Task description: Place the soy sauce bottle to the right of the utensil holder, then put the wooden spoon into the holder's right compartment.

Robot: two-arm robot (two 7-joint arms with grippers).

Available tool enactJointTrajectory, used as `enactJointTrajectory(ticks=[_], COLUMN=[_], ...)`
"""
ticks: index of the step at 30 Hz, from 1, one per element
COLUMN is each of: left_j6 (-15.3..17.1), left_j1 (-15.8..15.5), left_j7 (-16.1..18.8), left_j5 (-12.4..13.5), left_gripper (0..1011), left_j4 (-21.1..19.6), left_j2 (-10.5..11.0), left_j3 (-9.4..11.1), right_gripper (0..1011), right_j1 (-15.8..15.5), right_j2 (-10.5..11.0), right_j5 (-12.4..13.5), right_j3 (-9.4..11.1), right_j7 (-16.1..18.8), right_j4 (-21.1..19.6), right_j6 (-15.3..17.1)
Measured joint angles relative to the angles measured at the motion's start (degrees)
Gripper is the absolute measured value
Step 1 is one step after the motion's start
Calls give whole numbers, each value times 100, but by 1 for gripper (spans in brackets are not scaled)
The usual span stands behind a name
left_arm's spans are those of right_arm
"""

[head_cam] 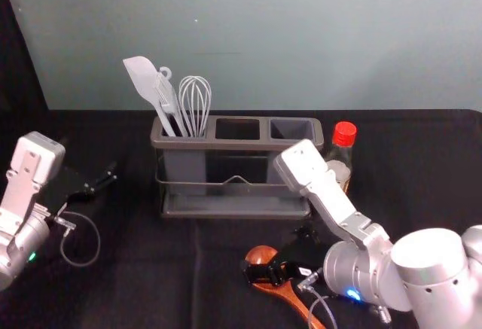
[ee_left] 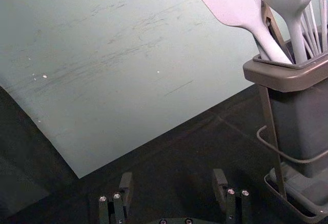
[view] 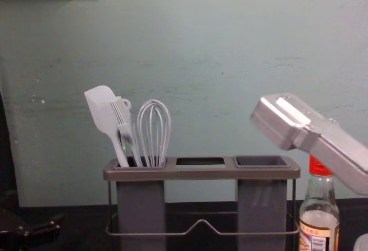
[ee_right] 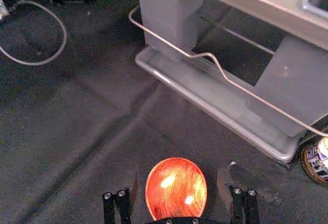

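The soy sauce bottle [head_cam: 343, 152], red-capped, stands upright just right of the utensil holder [head_cam: 236, 207]; in the chest view the bottle [view: 319, 216] is partly covered by the right arm. On the cloth in front of the holder lies the wooden spoon [head_cam: 261, 254]. My right gripper [head_cam: 263, 272] is low over it. In the right wrist view, the spoon's round bowl [ee_right: 176, 190] shows between the separated fingers of my right gripper [ee_right: 178, 183]. My left gripper [head_cam: 102, 181] idles left of the holder; in its wrist view the left gripper [ee_left: 173, 175] is open and empty.
A spatula [head_cam: 143, 80], a brush and a whisk [head_cam: 195, 103] stand in the holder's left compartment. The holder's middle and right [head_cam: 292, 129] compartments hold no utensils. A plain wall rises behind the black-covered table [head_cam: 151, 269].
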Motion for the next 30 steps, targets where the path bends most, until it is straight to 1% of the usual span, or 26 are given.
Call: enactJointTrajectory(ticks=[9,18,30], left_j6=[0,0,0], left_j1=[0,0,0], left_j7=[0,0,0], left_j5=[0,0,0], left_gripper=[1012,1012,1012], left_j4=[0,0,0], left_j2=[0,0,0], left_j3=[0,0,0], right_gripper=[1002,1000,1000], right_j1=[131,221,260], right_j2=[-64,-116,-141], right_j5=[-170,-283,-404], right_j3=[-84,-130,-136], right_j7=[92,236,406], right_j4=[145,370,474], right_j6=[220,283,354])
